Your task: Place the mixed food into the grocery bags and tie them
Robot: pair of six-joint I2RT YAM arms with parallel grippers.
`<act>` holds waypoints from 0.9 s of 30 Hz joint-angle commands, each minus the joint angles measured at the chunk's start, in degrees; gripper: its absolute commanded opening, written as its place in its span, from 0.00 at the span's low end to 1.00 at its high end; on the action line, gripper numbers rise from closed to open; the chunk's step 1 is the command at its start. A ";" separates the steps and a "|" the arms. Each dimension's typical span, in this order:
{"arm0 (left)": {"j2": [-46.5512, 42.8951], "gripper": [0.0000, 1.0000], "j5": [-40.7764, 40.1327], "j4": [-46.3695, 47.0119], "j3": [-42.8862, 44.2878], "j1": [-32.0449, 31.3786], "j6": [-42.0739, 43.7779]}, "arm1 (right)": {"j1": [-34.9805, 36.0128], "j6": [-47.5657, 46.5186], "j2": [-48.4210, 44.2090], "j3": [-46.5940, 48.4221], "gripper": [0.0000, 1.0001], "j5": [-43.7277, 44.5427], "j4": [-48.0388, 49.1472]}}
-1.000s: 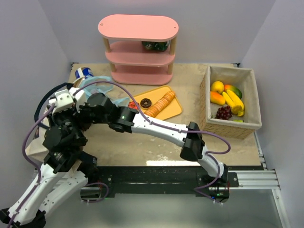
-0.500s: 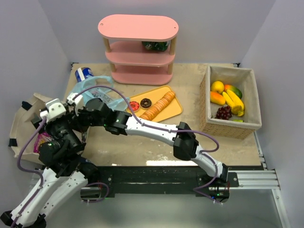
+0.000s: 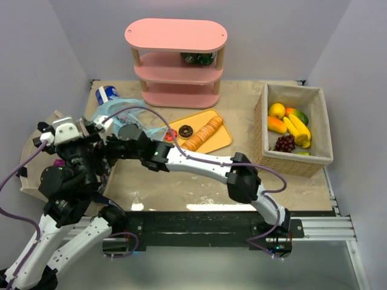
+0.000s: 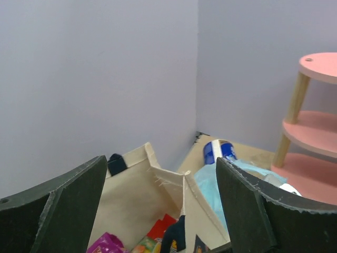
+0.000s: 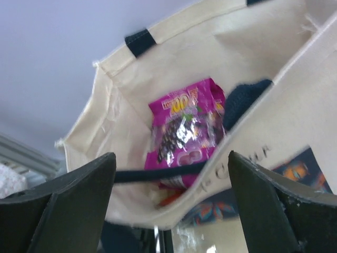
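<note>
Lavender walls enclose a sandy table, with a pink shelf unit at the far side and a wicker basket holding fruit at the right. Both your arms crowd the left edge, where a cream tote with navy handles sits open. A crumpled light-blue plastic bag lies just beyond it, farther and to the right, beside a blue-and-white can. An orange tray in the middle carries a sliced loaf and a chocolate doughnut.

Your right gripper looks sideways into the tote's mouth, jaws spread wide and holding nothing. Below it lies a purple snack packet. Its long axis runs across the line between your fingers, so closing would meet its narrower width. A navy handle strap crosses the packet's lower end, directly between the jaws.

Your left gripper hangs above the tote's rim, facing the far left corner, jaws also wide apart and empty. The right arm looks better placed for the tote's contents.
</note>
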 commanded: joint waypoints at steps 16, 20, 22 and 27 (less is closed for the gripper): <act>28.12 0.93 35.63 -18.65 12.18 -0.20 -25.92 | -18.28 9.01 -49.38 -55.68 0.99 12.07 8.97; 38.78 0.96 40.45 -16.10 13.49 3.57 -26.27 | -19.43 4.54 -63.78 -63.09 0.99 19.96 2.14; 45.02 0.97 49.31 -16.79 14.72 9.69 -27.93 | -19.43 3.65 -67.67 -64.40 0.99 21.39 -1.46; 55.48 1.00 55.94 -18.21 15.17 14.74 -29.79 | -19.52 1.98 -78.21 -66.43 0.99 25.16 -4.29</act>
